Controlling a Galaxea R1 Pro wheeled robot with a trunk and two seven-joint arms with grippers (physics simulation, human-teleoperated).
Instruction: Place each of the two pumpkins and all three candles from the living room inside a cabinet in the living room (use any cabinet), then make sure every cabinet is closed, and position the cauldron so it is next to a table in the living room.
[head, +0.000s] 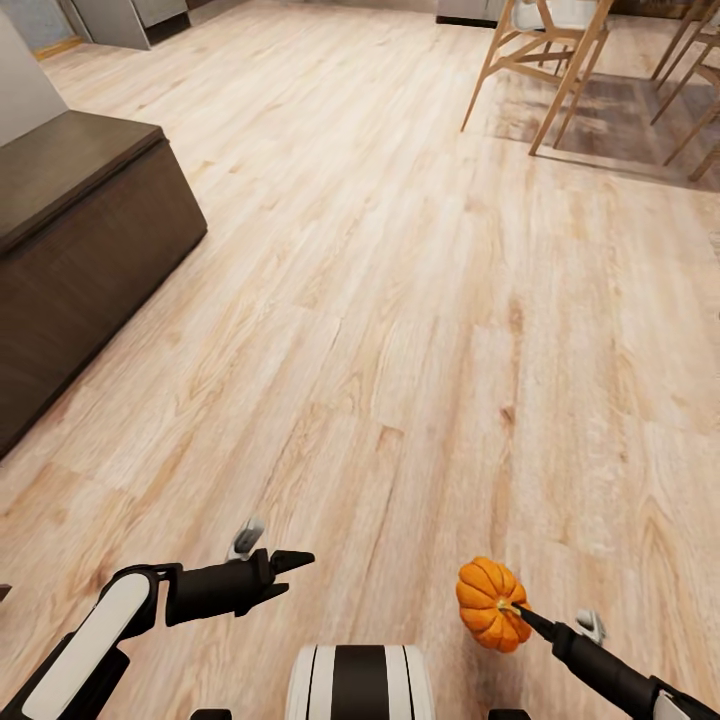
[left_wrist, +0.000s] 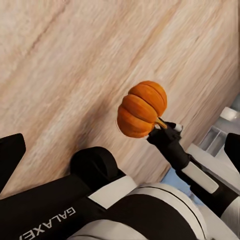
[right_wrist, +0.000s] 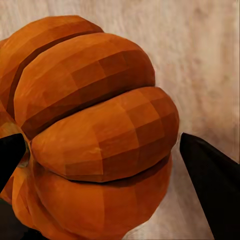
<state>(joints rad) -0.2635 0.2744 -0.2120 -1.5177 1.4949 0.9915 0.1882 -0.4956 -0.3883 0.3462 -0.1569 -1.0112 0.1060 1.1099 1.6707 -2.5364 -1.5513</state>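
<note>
Pale wood plank floor (head: 400, 300) runs under you across nearly the whole head view. At the left edge of that view stands the long low dark-brown cabinet (head: 90, 250), its flat top and one plain end face showing; its fronts are out of sight from here, so you cannot tell whether any drawer stands open. In the upper right corner you have the light wooden legs of chairs (head: 545, 50) on a darker patch of floor, well apart from the cabinet.

Along the bottom edge sits your white and black trunk (head: 360, 685). In the left wrist view, an arm link at the lower left carries the word "GALAXEA" (left_wrist: 47, 227) in pale letters on black, partly cut off by the frame edge.

Your left gripper (head: 285, 565) hangs at the lower left over bare floor with nothing in it; its fingers are spread wide open.

Your right gripper (head: 520, 612) at the lower right is clamped on one pumpkin (head: 490, 604), held clear above the floor. In the right wrist view the orange ribbed body (right_wrist: 95, 135) sits between the two dark fingertips (right_wrist: 210, 185). The left wrist view shows it at the arm's tip (left_wrist: 141, 109), gripped near the stem.
</note>
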